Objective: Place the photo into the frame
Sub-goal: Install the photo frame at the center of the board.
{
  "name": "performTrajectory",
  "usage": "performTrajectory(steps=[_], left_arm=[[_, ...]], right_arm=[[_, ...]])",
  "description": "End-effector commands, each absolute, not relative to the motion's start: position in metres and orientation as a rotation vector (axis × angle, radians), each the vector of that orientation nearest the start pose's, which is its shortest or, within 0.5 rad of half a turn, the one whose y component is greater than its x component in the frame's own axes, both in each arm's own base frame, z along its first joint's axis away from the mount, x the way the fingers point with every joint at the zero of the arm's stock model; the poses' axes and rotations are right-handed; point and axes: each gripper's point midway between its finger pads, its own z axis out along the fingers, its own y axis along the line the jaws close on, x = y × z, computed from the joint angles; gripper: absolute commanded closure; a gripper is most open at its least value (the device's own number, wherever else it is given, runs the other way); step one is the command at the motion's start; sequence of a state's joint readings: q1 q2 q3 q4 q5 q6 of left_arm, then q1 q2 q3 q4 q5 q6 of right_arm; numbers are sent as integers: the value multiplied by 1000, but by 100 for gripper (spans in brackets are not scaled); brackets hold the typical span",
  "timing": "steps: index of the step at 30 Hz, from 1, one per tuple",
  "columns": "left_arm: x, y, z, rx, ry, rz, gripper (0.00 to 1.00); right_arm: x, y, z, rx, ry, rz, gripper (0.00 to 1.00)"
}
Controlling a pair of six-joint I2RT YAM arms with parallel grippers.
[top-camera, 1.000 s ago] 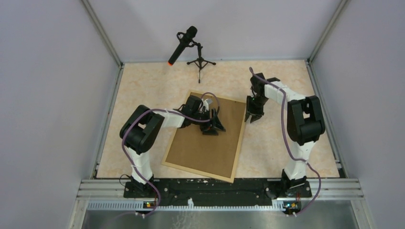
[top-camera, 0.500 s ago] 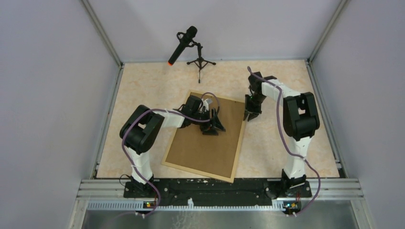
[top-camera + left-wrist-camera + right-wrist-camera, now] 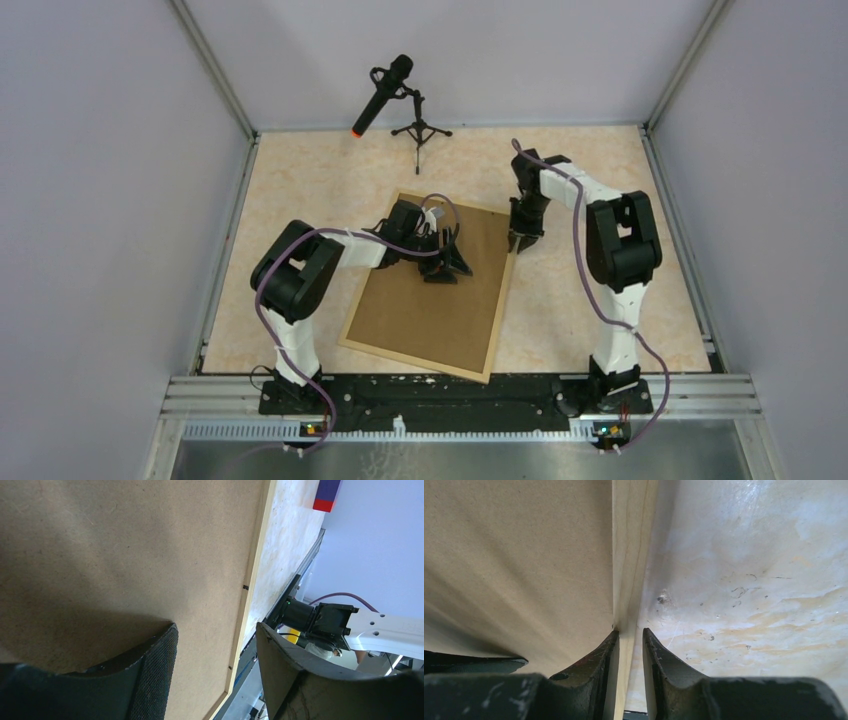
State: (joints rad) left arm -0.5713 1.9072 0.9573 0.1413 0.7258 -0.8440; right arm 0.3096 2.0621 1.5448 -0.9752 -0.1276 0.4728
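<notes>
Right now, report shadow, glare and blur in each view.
Top view: evenly lit and sharp. Left wrist view: a dark shadow lies on the brown board beside the left gripper. Right wrist view: bright sheen on the table at top right; the frame stays in focus.

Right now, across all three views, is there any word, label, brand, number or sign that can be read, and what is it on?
None can be read.
The backing board and the wooden frame are bare.
The microphone shows only a red band and no lettering.
Any marking on the arm bases is too small to tell.
</notes>
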Motion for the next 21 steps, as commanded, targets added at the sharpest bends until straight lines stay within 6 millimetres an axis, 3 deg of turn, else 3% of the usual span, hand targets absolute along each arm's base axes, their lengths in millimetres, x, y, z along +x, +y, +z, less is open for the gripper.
performTrajectory(steps=[1,15,19,21], left_arm=[[248,-313,-5,-45,2832,-1227,34],[247,-312,-7,-58,2835,-1228,34],[246,-311,-9,-57,2838,-1221,34],[247,-311,-9,-59,2839,-1220,34]], right_arm=[[337,151,-10,250,3122,65,76],[340,138,-48,311,3090,-86,77],[339,163,-58,351,3096,128,77],[340,194,-51,350,3071,408,71]])
